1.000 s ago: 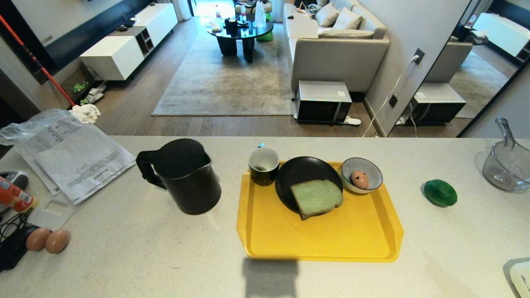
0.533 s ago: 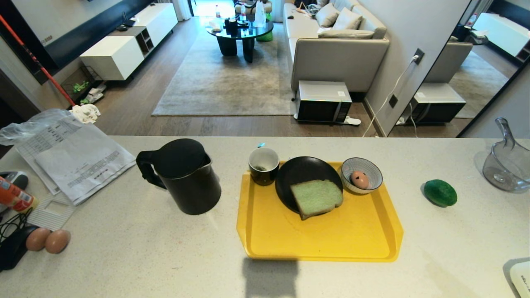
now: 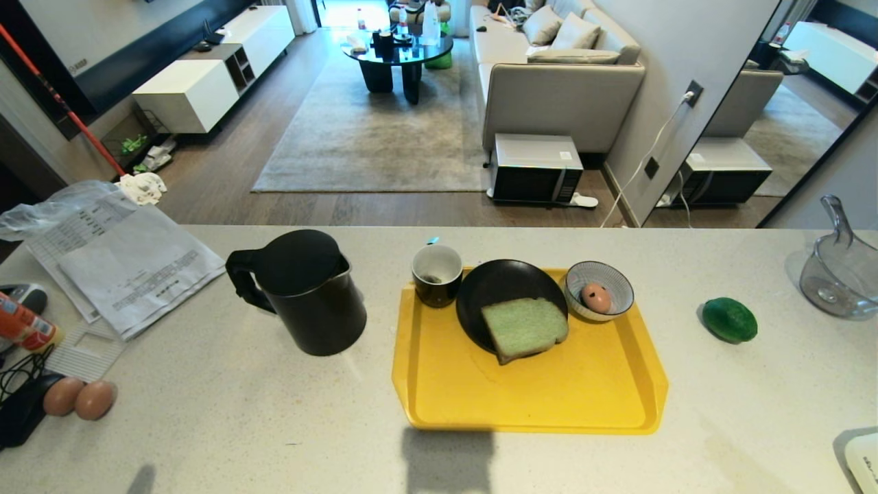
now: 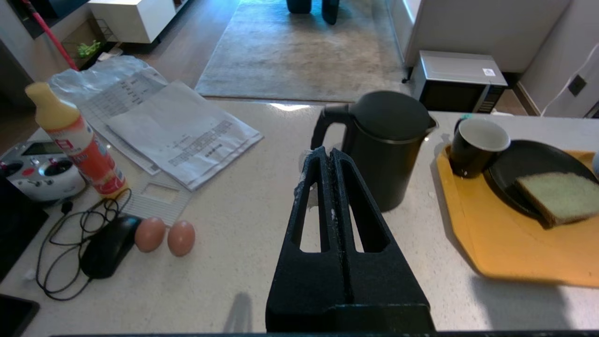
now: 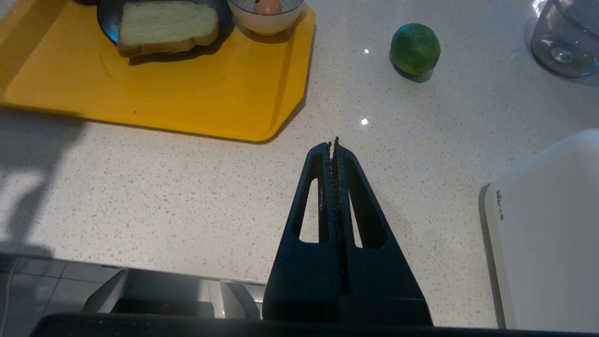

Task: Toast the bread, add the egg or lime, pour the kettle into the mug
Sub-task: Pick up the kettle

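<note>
The left pincer (image 4: pixel 331 154) is hovering with tips pressed together near the kettle (image 3: pixel 302 291) on the desk (image 3: pixel 240 412); the right pincer (image 5: pixel 333 149), also together, is idling beside the tray (image 3: pixel 535 398). The kettle is probably full: reaching closed could knock it, spilling toward the mug (image 3: pixel 436 274).

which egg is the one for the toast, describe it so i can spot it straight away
Find the yellow tray in the middle of the counter. At its far right corner, beside the black plate with the bread, sits a blue-and-white striped bowl. The egg lies alone inside that bowl, unlike the two brown eggs paired on the bare counter far left.
</note>
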